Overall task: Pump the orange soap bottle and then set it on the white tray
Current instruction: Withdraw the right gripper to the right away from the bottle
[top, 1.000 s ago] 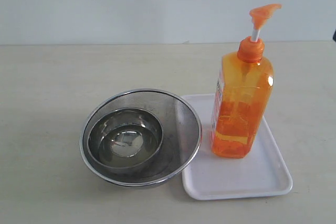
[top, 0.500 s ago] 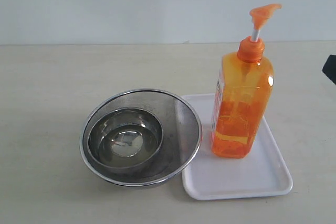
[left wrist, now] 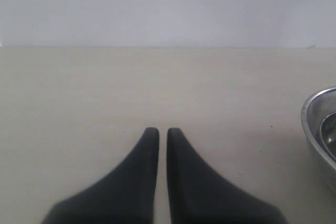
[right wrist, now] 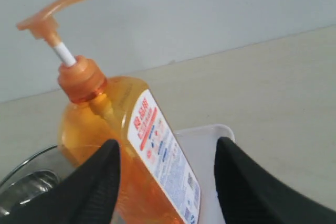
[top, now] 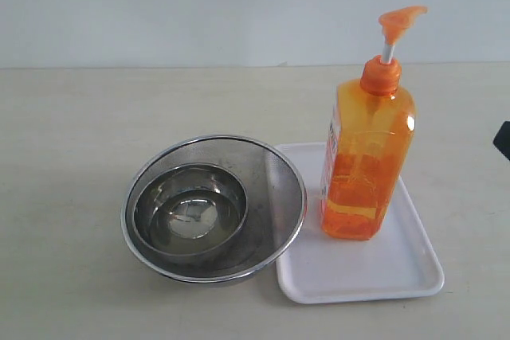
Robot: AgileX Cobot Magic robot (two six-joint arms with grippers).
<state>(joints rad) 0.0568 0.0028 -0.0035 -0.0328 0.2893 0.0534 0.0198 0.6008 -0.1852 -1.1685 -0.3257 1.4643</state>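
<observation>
The orange soap bottle (top: 368,157) stands upright on the white tray (top: 398,272), toward the tray's far left part, with its pump head (top: 401,18) raised. In the right wrist view the bottle (right wrist: 113,145) and a corner of the tray (right wrist: 210,140) show between the spread fingers of my right gripper (right wrist: 168,145), which is open and holds nothing. Only a dark tip of that gripper (top: 502,139) shows at the exterior view's right edge, well apart from the bottle. My left gripper (left wrist: 158,132) is shut on nothing over bare table and is out of the exterior view.
Two nested round steel bowls (top: 213,206) sit against the tray's left rim; the outer bowl's edge (left wrist: 319,124) shows in the left wrist view. A pale wall runs behind the beige table (top: 72,133).
The dark tip of the right gripper at the exterior view's right edge has moved down the frame. The bottle, tray and bowls have not moved.
</observation>
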